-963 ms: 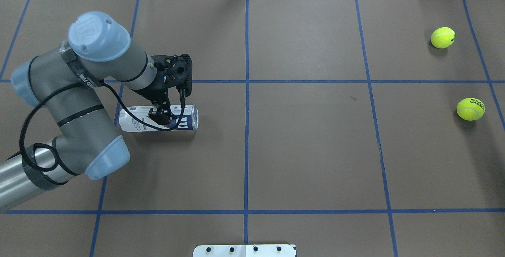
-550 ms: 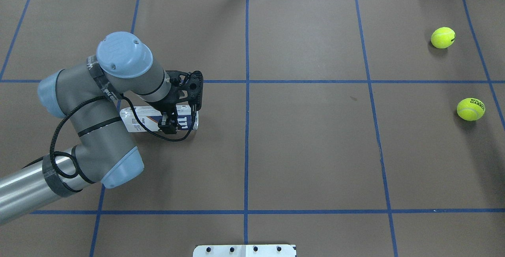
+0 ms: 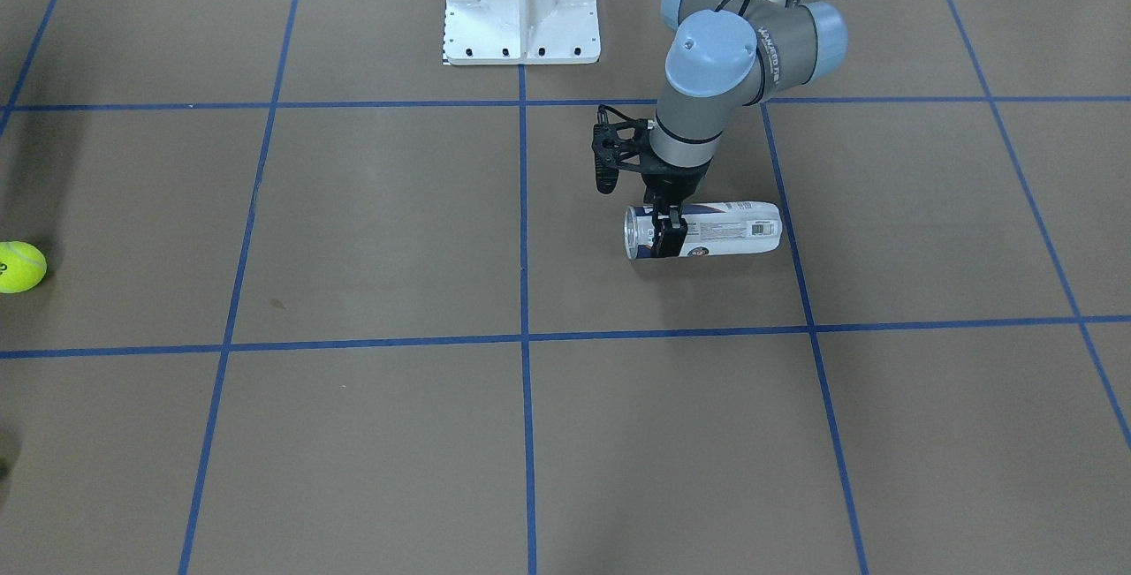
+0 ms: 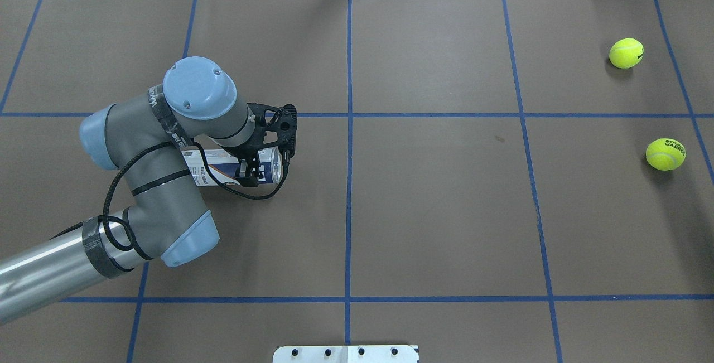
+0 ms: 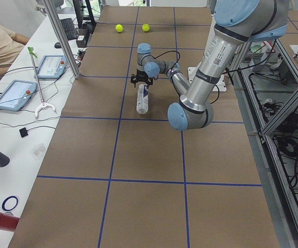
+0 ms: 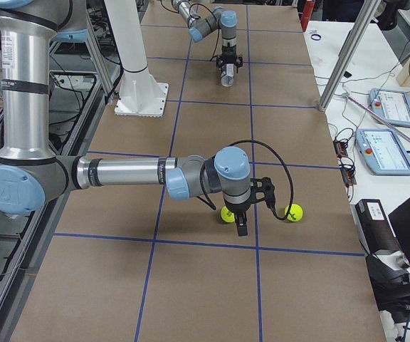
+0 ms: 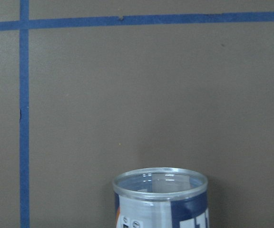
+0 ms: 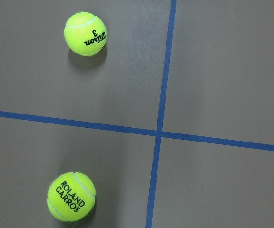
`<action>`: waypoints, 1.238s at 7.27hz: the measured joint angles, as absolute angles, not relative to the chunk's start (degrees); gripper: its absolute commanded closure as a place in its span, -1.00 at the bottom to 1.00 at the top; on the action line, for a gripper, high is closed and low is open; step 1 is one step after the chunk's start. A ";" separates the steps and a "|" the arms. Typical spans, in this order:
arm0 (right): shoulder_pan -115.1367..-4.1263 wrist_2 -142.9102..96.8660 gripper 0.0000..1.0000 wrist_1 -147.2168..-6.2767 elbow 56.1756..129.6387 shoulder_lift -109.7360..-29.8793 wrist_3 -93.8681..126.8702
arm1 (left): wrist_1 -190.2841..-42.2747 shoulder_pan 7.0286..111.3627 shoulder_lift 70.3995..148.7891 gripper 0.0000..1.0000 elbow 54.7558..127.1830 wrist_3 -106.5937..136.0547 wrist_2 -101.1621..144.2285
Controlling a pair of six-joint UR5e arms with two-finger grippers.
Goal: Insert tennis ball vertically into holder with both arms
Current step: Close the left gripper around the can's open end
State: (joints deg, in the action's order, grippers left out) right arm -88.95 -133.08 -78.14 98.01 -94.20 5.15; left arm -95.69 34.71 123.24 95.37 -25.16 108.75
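The holder (image 4: 220, 165), a clear can with a navy and white label, lies on its side left of the table's middle, its open end toward the centre. My left gripper (image 4: 249, 173) points down over it near that open end, one finger on each side, and looks open. The front view shows the holder (image 3: 724, 229) and left gripper (image 3: 669, 238); the left wrist view shows only the holder's rim (image 7: 160, 176). Two tennis balls (image 4: 626, 53) (image 4: 665, 154) lie far right. My right gripper (image 6: 242, 226) hangs beside one ball (image 6: 226, 214); I cannot tell if it is open.
The white pedestal base (image 3: 521, 1) stands at the robot's side of the table. Blue tape lines grid the brown table top. In the right wrist view both balls (image 8: 85, 33) (image 8: 71, 196) lie on the table below. A seated person (image 5: 1, 44) and tablets are off the table's far side.
My left arm has moved down, and its gripper has come lower over the holder near the open end. The holder and both balls have stayed where they were.
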 measured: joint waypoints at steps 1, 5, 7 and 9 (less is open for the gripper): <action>-88.95 -133.15 -1.00 -78.13 98.01 -94.19 5.12 | -95.73 34.28 123.25 -0.88 95.11 -24.26 108.67; -88.95 -133.16 -1.00 -78.13 98.00 -94.19 5.10 | -95.97 32.23 123.34 -0.92 94.36 -18.84 108.71; -88.95 -133.15 -1.00 -78.14 98.00 -94.20 5.10 | -99.24 32.07 123.33 -0.92 92.04 -18.66 108.72; -88.95 -133.15 -1.00 -78.14 98.00 -94.22 5.10 | -104.79 32.01 123.37 -0.90 88.73 -18.81 108.72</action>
State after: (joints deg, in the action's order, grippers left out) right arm -88.95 -133.15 -78.14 98.00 -94.22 5.10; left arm -104.79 32.01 123.37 88.73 -18.81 108.72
